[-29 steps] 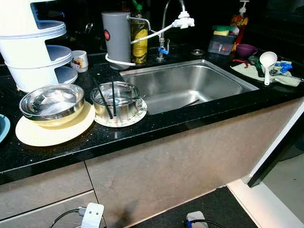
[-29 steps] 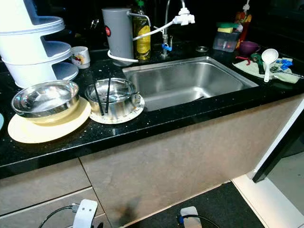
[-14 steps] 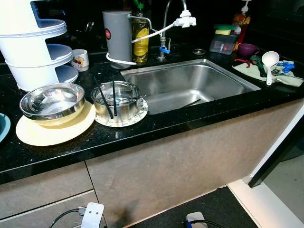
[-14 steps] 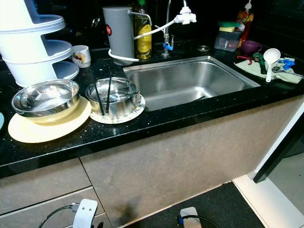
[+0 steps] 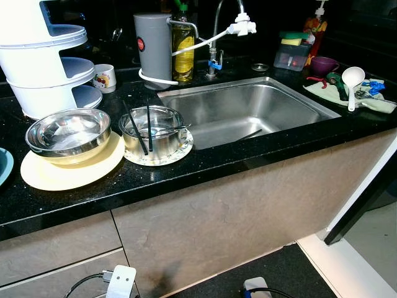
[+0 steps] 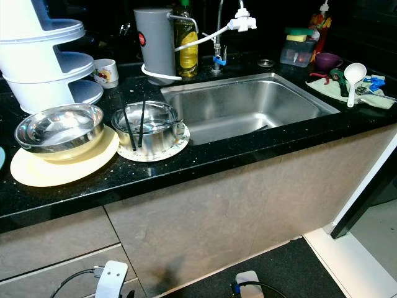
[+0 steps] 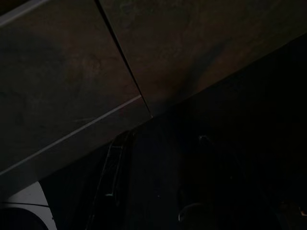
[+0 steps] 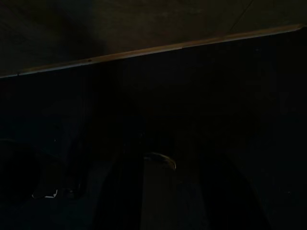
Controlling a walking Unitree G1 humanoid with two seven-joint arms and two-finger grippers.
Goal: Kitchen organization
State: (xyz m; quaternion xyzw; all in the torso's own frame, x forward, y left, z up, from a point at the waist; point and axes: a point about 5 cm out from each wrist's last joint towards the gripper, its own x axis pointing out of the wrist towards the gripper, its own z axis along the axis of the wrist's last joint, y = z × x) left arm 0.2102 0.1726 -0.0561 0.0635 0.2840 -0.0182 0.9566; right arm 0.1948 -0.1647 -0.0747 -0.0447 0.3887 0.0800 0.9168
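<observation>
The black counter (image 5: pixel 260 155) carries the dirty dishes just beside the steel sink (image 5: pixel 242 112), on its left, which seems a sensible waiting place before washing. A large steel bowl (image 5: pixel 67 133) sits on a cream plate (image 5: pixel 43 175), and next to it a smaller steel bowl (image 5: pixel 152 131) stands on a patterned plate (image 5: pixel 177 153), with two black chopsticks (image 5: pixel 141 129) lying across its rim so they do not roll away. Behind them a white tiered rack (image 5: pixel 46 68) and a small mug (image 5: pixel 104 79) stand near the wall. A grey canister (image 5: pixel 152 45) and an oil bottle (image 5: pixel 182 46) are kept close to the faucet (image 5: pixel 220 31). At the far right a white ladle (image 5: pixel 351 82) lies on a cloth (image 5: pixel 347 96), probably to dry. Both arms hang low in front of the cabinet; the wrist views are too dark, so I cannot tell how the fingers of either one stand. Judging from this, the sorting is not yet begun.
</observation>
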